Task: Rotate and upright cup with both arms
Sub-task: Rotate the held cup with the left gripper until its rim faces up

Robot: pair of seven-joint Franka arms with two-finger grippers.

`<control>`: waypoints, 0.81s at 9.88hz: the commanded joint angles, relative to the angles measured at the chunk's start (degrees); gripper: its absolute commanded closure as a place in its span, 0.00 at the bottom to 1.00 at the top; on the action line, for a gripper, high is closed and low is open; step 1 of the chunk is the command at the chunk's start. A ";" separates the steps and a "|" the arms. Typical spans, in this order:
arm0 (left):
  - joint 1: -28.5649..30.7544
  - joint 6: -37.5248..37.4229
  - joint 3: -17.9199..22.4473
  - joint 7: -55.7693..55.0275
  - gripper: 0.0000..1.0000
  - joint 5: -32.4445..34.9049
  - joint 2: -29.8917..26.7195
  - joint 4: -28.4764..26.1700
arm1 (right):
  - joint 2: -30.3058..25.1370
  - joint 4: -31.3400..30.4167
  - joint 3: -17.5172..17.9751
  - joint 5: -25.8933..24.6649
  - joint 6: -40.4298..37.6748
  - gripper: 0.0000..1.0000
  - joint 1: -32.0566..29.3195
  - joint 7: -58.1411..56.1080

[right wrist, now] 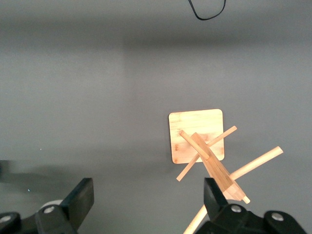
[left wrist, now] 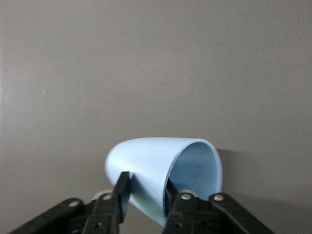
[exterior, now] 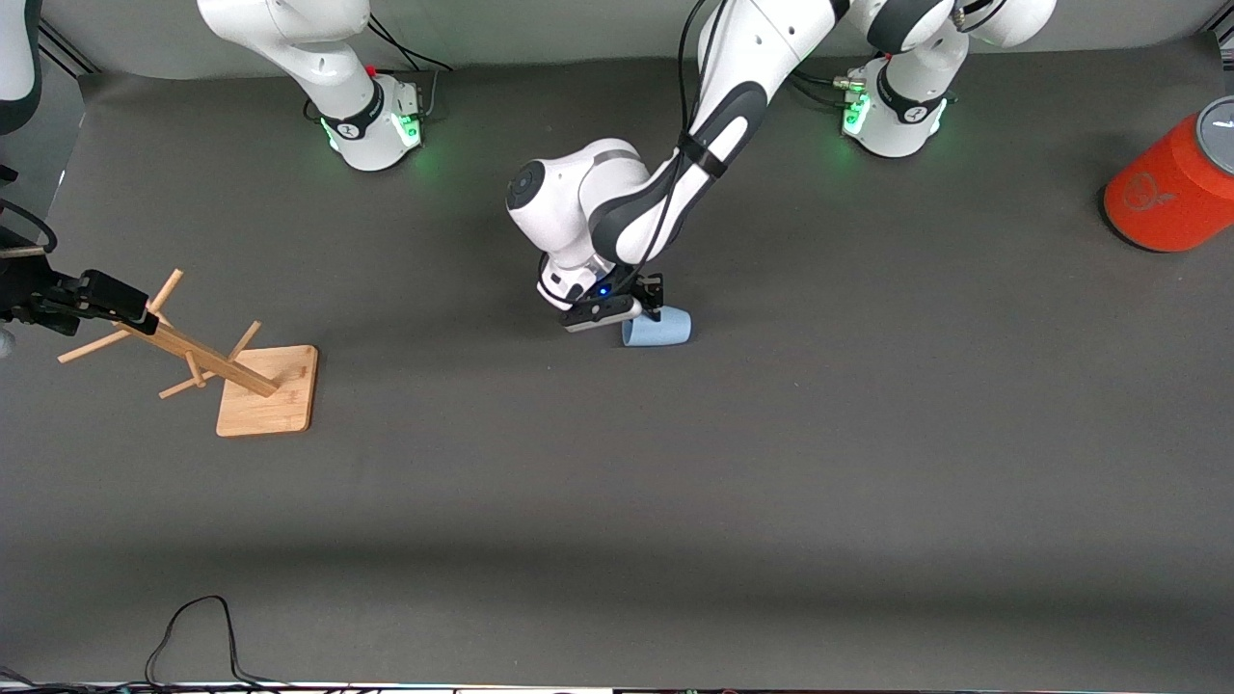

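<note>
While the front view looks down on the dark grey worktop [exterior: 675,501], the left arm reaches from its green-lit base to the middle of it, and the left gripper [exterior: 644,310] is down at the cup [exterior: 657,329], a small pale-blue tumbler lying on its side there. The right gripper [exterior: 96,299] hangs at the right arm's end of the worktop, over the top of a wooden peg stand [exterior: 241,381] whose square base rests on the worktop. An orange cylinder [exterior: 1171,188] with a grey top stands at the left arm's end, well apart from the cup. From the left wrist view, the cup [left wrist: 156,168] lies on its side with its open mouth showing, and the left gripper [left wrist: 145,192] has its 2 fingers [left wrist: 119,195] closing astride the rim wall, 1 outside and 1 inside the mouth. From the right wrist view, the right gripper [right wrist: 148,197] is spread wide and holds nothing, the stand's central post beside 1 finger [right wrist: 217,197]; the peg stand [right wrist: 202,146] sits below it with its pegs slanting outward, and a loop of black cable [right wrist: 207,12] lies on the worktop well apart from the stand.
</note>
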 commanded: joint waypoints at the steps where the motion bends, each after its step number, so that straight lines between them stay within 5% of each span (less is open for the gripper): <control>1: -0.68 0.78 0.65 -0.71 1.00 -0.20 0.43 1.76 | -0.70 -0.70 0.99 -0.19 0.70 0.00 -0.73 -1.54; 4: 1.07 -0.19 0.39 0.08 1.00 -0.47 -1.84 1.33 | -0.61 -0.70 0.99 -0.63 0.70 0.00 -0.55 -1.54; 8: 8.97 1.38 0.21 12.18 1.00 -14.41 -10.87 -2.59 | -0.09 -0.79 0.99 -0.72 0.53 0.00 -0.55 -3.12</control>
